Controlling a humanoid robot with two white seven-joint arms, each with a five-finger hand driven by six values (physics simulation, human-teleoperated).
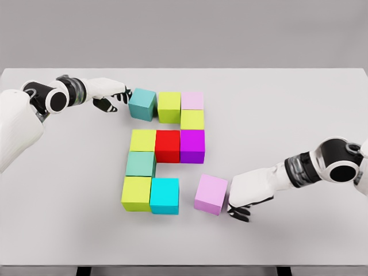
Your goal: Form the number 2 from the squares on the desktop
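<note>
Coloured cubes lie on the white table (299, 103). The top row holds a teal cube (142, 103), a lime cube (169, 106) and a pale pink cube (192, 100), with a yellow cube (192, 119) below the pink. The middle row reads yellow (142, 140), red (167, 145), purple (192, 145). Below sit a sea-green cube (140, 164), a lime cube (136, 193) and a cyan cube (164, 195). A lilac cube (210, 194) sits slightly turned, a small gap right of the cyan. My left hand (117, 95) touches the teal cube's left side. My right hand (240, 201) presses against the lilac cube's right face, fingers curled down.
</note>
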